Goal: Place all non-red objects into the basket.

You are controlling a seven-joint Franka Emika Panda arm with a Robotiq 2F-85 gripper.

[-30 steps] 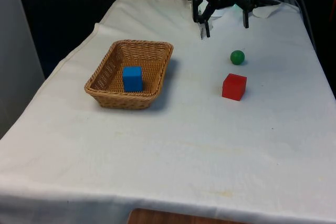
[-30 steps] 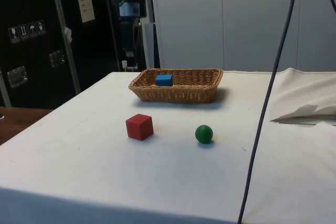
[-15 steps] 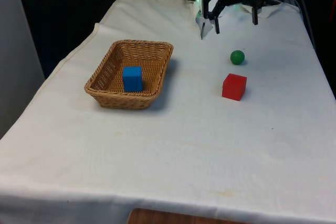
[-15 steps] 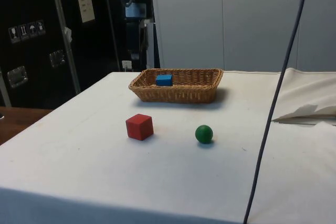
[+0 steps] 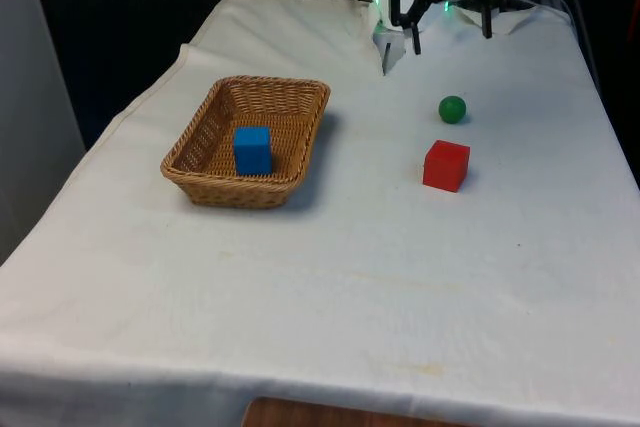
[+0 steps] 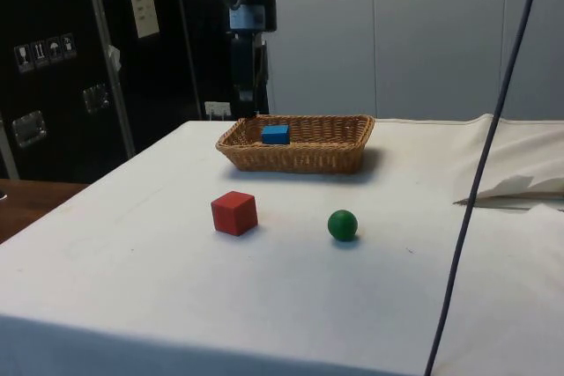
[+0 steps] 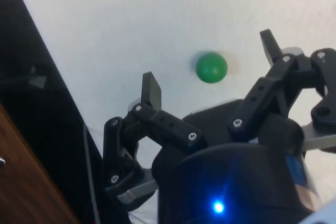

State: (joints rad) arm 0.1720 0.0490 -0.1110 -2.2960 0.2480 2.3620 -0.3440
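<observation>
Overhead, gripper [image 5: 450, 35] spread wide, empty, above green ball [image 5: 452, 109]; blue cube [image 5: 253, 149] upright in wicker basket [image 5: 297, 143], long axis toward robot.

Front view: arm above the end effector [image 5: 450, 32] cut off by the top edge; tabletop [image 5: 330, 347] cut by the near edge. Blue block [image 5: 253, 149] in the basket [image 5: 200, 182]: its base hidden behind the near wall. Side view: most of the blue block [image 6: 276, 134] hidden behind the basket rim [image 6: 291, 143]. Wrist view: green ball [image 7: 212, 67] seen whole between the spread fingers; the basket and red block lie outside the frame.
</observation>
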